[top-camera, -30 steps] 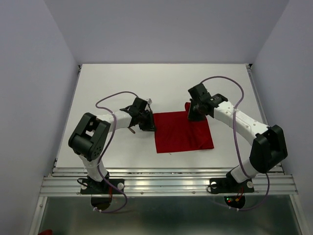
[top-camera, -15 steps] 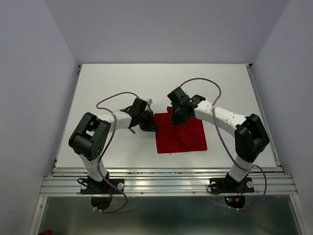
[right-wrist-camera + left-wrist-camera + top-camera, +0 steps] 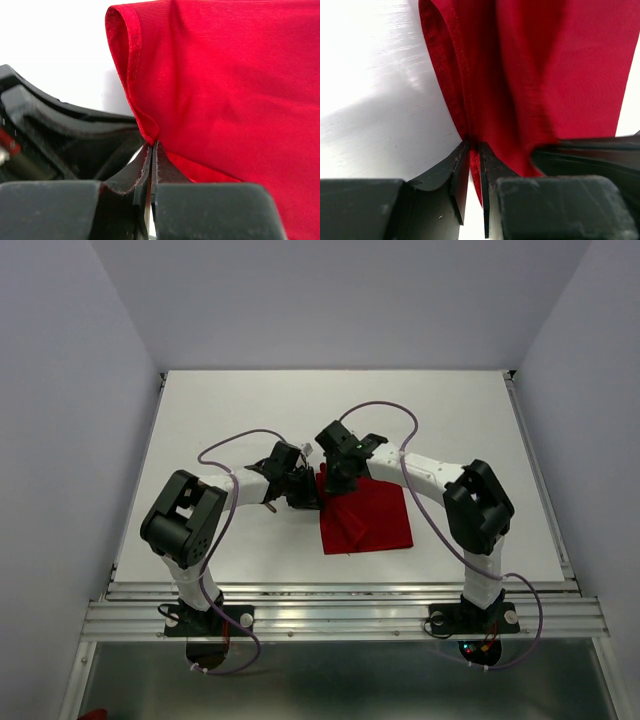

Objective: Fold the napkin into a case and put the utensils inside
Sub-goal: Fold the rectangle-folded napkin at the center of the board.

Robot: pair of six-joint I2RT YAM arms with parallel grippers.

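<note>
Holding: your left claw (image 3: 474,150) pinches the napkin (image 3: 370,525) at its left edge; your right claw (image 3: 151,147) is clamped tight on a hem raised above the cloth. Location: napkin mid-counter (image 3: 230,420), just right of the left claw. Key relation: both claws meet at its left side, so the fold likely lands leftward.
</note>
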